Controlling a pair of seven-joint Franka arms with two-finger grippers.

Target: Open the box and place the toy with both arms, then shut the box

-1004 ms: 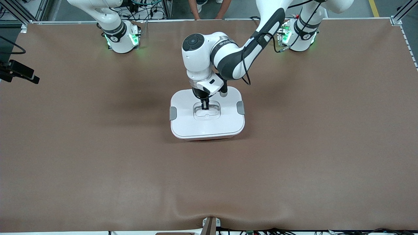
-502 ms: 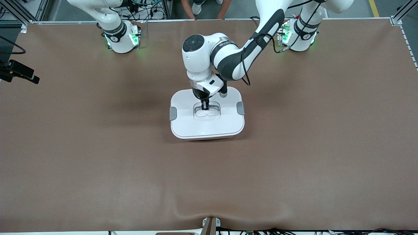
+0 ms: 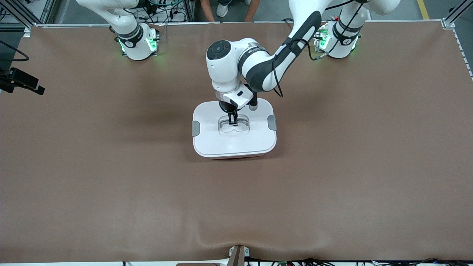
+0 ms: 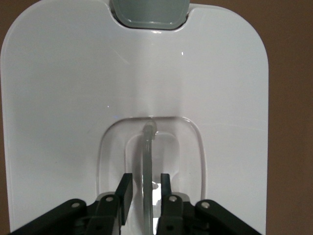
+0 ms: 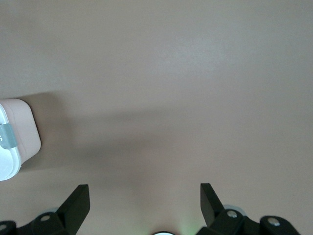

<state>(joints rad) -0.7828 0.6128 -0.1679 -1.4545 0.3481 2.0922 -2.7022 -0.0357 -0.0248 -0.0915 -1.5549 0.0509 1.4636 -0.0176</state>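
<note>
Front view: left arm bent down over the box [image 3: 234,129] at mid-table, left gripper [image 3: 232,122] in the lid's handle recess. Fingers [image 4: 123,196] slightly apart, either side of the clear handle [image 4: 146,161], small gaps visible. Lid white, on, grey clips. Right gripper [image 5: 145,203] wide open over bare table [image 5: 195,73], waiting. Toy not visible.

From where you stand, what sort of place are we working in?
Most likely a robotics lab bench: a table under a brown mat, two arm bases with green lights bolted along one edge, and aluminium framing with loose cabling around it.
</note>
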